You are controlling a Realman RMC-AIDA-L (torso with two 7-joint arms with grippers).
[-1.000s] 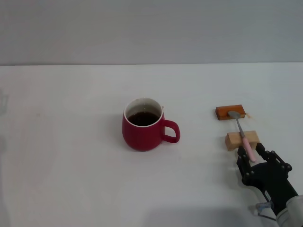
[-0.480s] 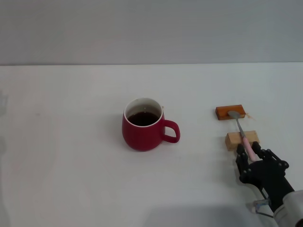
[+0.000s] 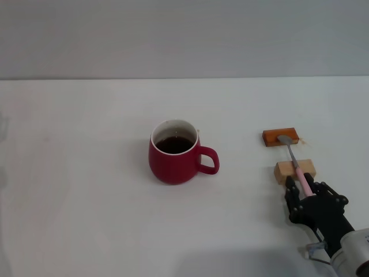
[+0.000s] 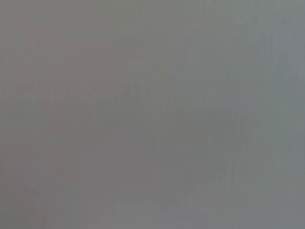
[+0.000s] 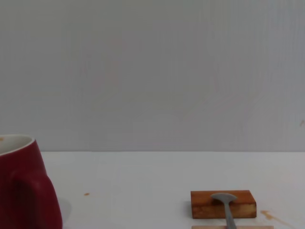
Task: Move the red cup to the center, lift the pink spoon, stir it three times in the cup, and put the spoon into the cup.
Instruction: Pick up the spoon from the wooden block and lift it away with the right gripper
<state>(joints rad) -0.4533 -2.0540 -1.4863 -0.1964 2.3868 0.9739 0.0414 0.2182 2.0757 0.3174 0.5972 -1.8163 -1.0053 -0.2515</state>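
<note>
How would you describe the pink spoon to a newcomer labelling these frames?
Start at the red cup mid-table and look to the robot's right, where two small blocks lie. The pink spoon bridges them: grey bowl on the orange-brown block, neck across the light wooden block, pale pink handle reaching the right gripper. It is the only slim thing there.

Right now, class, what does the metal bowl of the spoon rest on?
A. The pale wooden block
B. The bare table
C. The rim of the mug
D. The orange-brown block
D: the head view shows the spoon with its grey bowl lying on the orange-brown block, its neck crossing the pale wooden block nearer the right hand.
</note>
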